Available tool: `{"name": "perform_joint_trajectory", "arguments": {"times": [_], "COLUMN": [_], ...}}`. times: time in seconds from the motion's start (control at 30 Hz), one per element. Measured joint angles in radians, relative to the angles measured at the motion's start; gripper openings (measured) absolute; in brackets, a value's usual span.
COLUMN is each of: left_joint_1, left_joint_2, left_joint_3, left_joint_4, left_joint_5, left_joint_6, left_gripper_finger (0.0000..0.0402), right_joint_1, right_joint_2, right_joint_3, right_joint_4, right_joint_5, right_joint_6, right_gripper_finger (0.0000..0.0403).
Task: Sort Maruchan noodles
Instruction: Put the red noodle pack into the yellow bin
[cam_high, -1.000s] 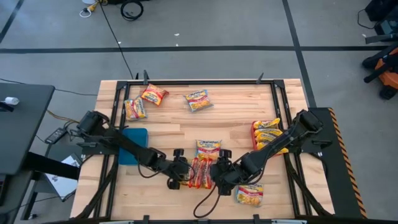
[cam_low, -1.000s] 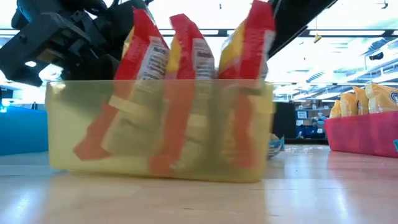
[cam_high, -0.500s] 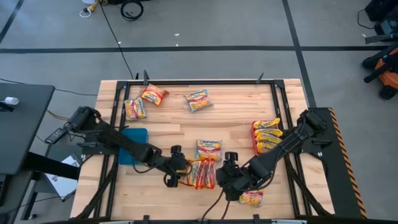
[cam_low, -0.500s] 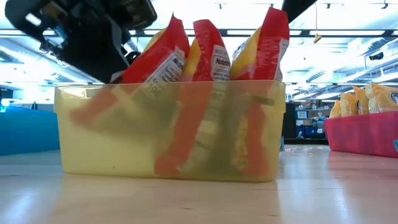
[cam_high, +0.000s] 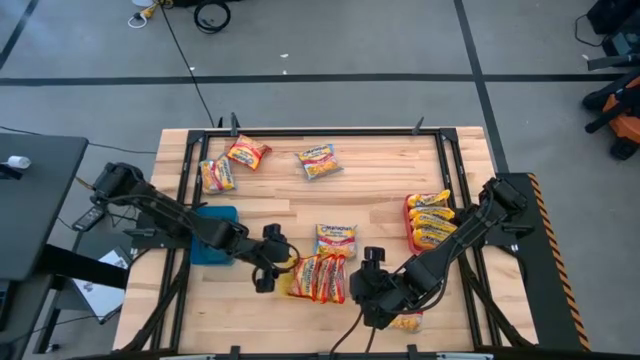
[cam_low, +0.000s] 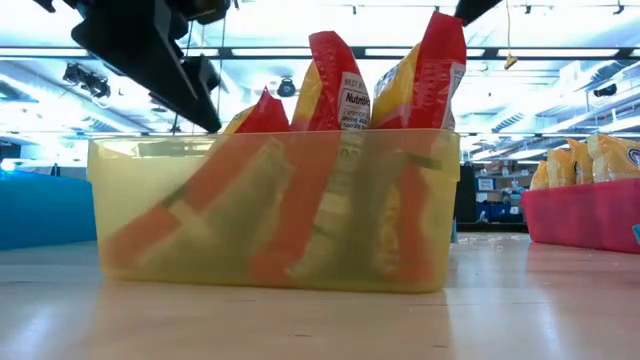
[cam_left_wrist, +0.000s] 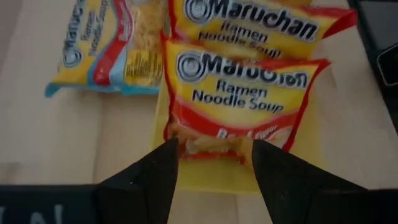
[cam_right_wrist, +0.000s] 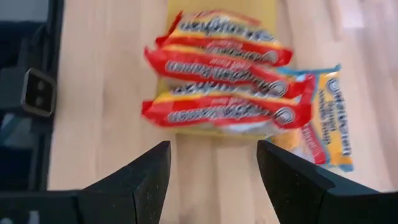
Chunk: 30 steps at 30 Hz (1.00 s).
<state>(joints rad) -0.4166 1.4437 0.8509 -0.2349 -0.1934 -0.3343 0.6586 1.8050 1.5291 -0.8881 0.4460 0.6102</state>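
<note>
Three red-orange Maruchan noodles packets (cam_high: 320, 278) stand on edge in a yellow tray (cam_low: 270, 210) near the table's front middle. The leftmost packet (cam_low: 262, 115) leans low toward the right; the other two (cam_low: 338, 70) stand taller. My left gripper (cam_high: 277, 268) hangs open just left of the tray and above it, its fingers either side of the leaning packet (cam_left_wrist: 239, 93) in the left wrist view but clear of it. My right gripper (cam_high: 358, 286) hangs open to the tray's right, with nothing between its fingers (cam_right_wrist: 214, 149).
A blue-edged packet (cam_high: 335, 238) lies just behind the yellow tray, another (cam_high: 405, 320) under my right arm near the front edge. Two loose packets (cam_high: 247, 152) lie at the far left, a third at the far middle. A red tray (cam_high: 428, 220) holds yellow packets at right; a blue tray (cam_high: 215, 238) lies at left.
My left gripper has risen and drawn back toward the table's left edge, away from the yellow tray. The leftmost red packet, upright a second ago, has tipped over to the right and now leans low in the tray. My right gripper has backed off toward the near edge.
</note>
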Motion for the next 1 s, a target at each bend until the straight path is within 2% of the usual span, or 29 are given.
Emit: {"name": "perform_joint_trajectory", "arguments": {"times": [0.17, 0.37, 0.6, 0.83, 1.0], "left_joint_1": [-0.018, -0.057, -0.033, -0.007, -0.001], "left_joint_2": [0.046, 0.110, 0.151, 0.253, 0.283], "left_joint_3": [-0.001, 0.002, 0.002, 0.006, 0.007], "left_joint_4": [0.013, 0.153, 0.143, 0.178, 0.183], "left_joint_5": [-0.008, -0.038, -0.076, -0.025, -0.003], "left_joint_6": [-0.022, -0.032, -0.063, -0.069, -0.056], "left_gripper_finger": [0.0208, 0.0208, 0.0208, 0.0208, 0.0207], "right_joint_1": [-0.005, -0.008, -0.021, -0.066, -0.091], "right_joint_2": [-0.001, 0.008, 0.009, 0.009, 0.009], "right_joint_3": [-0.010, -0.097, -0.247, -0.433, -0.488], "right_joint_4": [0.014, 0.036, 0.258, 0.482, 0.639], "right_joint_5": [0.038, -0.048, -0.055, -0.099, -0.098], "right_joint_6": [0.000, 0.058, 0.078, 0.066, -0.020], "right_gripper_finger": [0.0244, 0.0244, 0.0244, 0.0244, 0.0244]}}
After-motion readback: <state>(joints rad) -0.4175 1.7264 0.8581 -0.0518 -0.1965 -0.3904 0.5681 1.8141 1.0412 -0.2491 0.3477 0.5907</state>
